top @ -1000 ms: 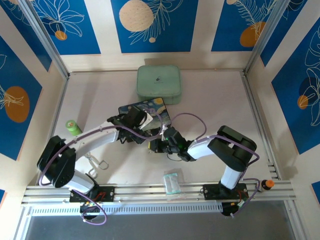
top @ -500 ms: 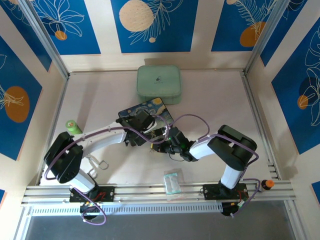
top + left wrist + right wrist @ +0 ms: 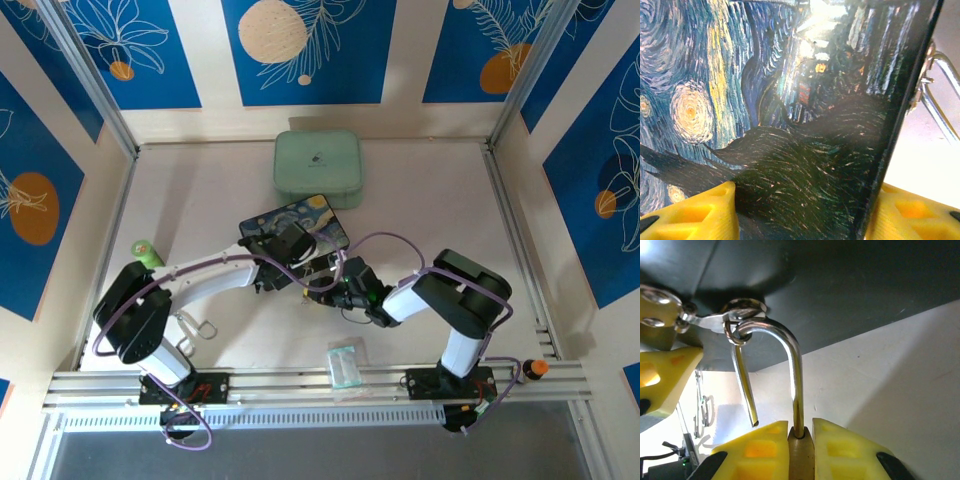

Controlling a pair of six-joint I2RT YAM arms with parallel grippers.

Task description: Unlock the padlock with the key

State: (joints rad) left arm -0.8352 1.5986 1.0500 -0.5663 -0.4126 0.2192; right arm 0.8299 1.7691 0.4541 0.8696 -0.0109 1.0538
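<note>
One leg of the padlock's [image 3: 800, 452] silver shackle [image 3: 796, 365] runs into the brass body. The other leg ends bare just above the left-hand yellow finger [image 3: 752, 452], so I judge the lock already sprung.

- Long axis: straight out from the right jaws, body nearest the wrist, bow farthest.
- The bow is hooked through the small ring [image 3: 742, 307] of the hasp hanging under the edge of the dark starry-night box [image 3: 765, 100]. The lock is hung, not lying on the pale surface [image 3: 880, 370].
- The right jaws are clamped on the brass body, one finger on each flat side. The keyhole end is buried between them, out of sight.
- Overhead, the lock sits at the box's near corner, where the two arms meet. The right arm [image 3: 440, 295] reaches in from the right, the left arm [image 3: 200, 280] from the left.
- The left jaws are astride the box: one yellow finger [image 3: 690, 215] low over the painted lid, the other [image 3: 910, 215] just off its black edge. They stand apart, but I cannot tell whether the pads are pressing.
- Bright metal of the hasp or shackle [image 3: 935, 95] shows just past that edge.
- A mint-green case [image 3: 317, 168] sits well behind the box, clear of the work.

Judgement: the coming move turns on the free leg and the ring. The bow must slide back out along its own curve. The right arm holds the lock and is the one to do it, with the box kept from following.
</note>
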